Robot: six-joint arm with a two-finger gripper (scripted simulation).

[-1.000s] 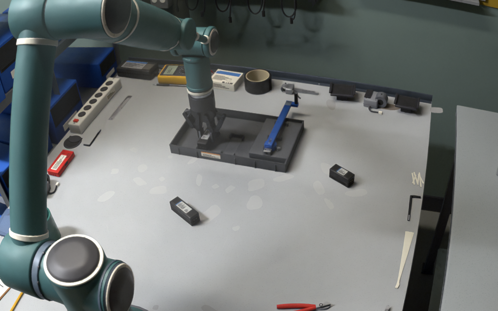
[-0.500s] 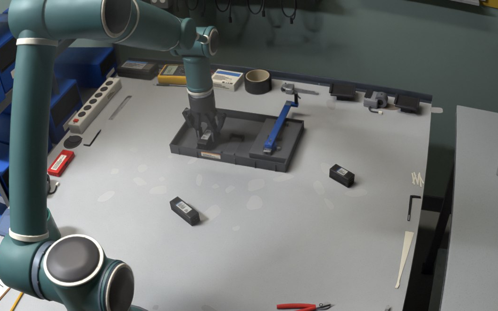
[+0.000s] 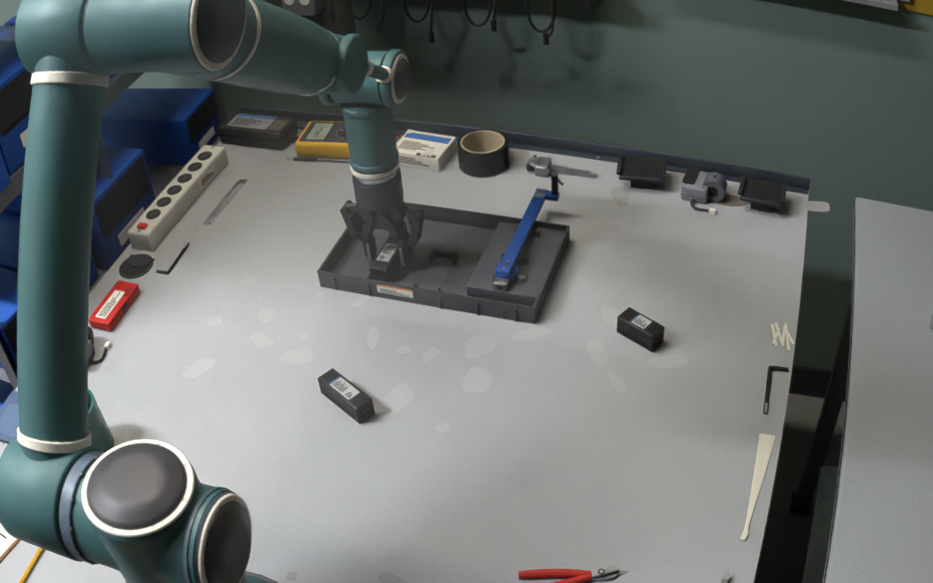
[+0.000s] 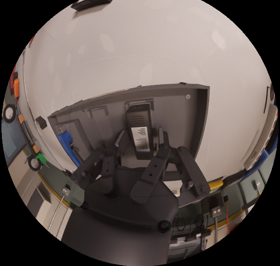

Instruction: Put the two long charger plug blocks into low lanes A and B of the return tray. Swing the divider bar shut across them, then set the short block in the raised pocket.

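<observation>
The dark grey return tray (image 3: pixel 447 259) sits toward the back middle of the bench, with one long black charger block (image 3: pixel 386 258) (image 4: pixel 140 130) lying in its left low lane. The neighbouring low lane (image 4: pixel 100 122) is empty. The blue divider bar (image 3: pixel 523 236) stands swung open, lying over the raised pocket on the tray's right side. A second long block (image 3: pixel 345 394) lies on the bench in front of the tray, and the short block (image 3: pixel 640 328) lies to the tray's right. My gripper (image 3: pixel 384 246) (image 4: pixel 141 142) is down in the left lane astride the block, open and holding nothing.
Along the back edge stand a tape roll (image 3: pixel 482 152), a white box (image 3: pixel 426 149), a yellow meter (image 3: pixel 322 139) and small adapters. A power strip (image 3: pixel 178 196) lies at the left, a red tag (image 3: pixel 114 305) near the left edge, and red pliers (image 3: pixel 564 575) at the front.
</observation>
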